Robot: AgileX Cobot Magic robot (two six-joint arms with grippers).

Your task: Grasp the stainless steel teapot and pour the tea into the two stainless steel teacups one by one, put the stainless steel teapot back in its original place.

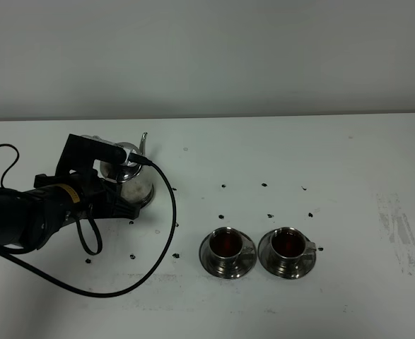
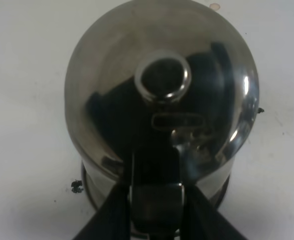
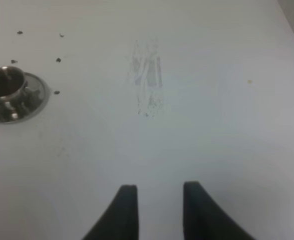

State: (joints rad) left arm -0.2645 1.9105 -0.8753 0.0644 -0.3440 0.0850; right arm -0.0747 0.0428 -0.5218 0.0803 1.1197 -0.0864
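The stainless steel teapot stands upright at the left of the table, spout pointing away. My left gripper is shut on its loop handle; the left wrist view shows the fingers on either side of the handle under the knobbed lid. The teapot's flared steel base shows under its body. The two teacups stand on saucers at front centre, each holding dark reddish tea. My right gripper is open and empty over bare table; one teacup shows off to its side.
A black cable loops from the left arm across the table in front of the teapot. Small dark specks dot the table behind the cups. A scuffed patch marks the right side.
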